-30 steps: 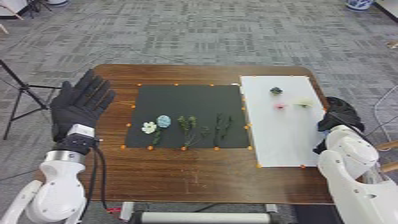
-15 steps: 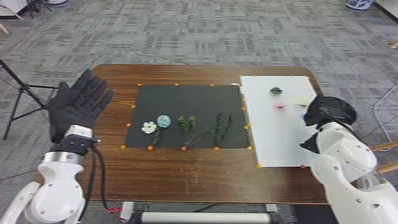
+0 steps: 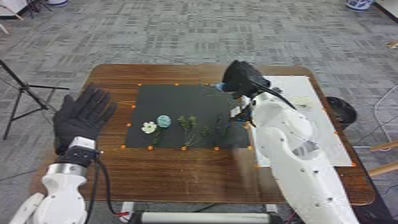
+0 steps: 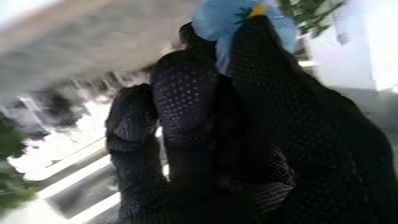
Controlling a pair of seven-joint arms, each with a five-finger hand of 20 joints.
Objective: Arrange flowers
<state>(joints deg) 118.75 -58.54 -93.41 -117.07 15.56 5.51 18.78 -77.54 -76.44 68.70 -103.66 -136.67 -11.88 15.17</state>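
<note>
My left hand (image 3: 78,125) is spread; my right hand (image 3: 242,77) pinches the blue flower (image 4: 212,22). I'd lower it gently to the black mat (image 3: 169,101), petals uncrushed.

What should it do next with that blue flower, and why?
Probably the right hand should lower the blue flower onto the black sheet. It holds the flower by the sheet's far right corner, and a white flower and green sprigs lie on that sheet, so the bouquet seems to belong there.
</note>
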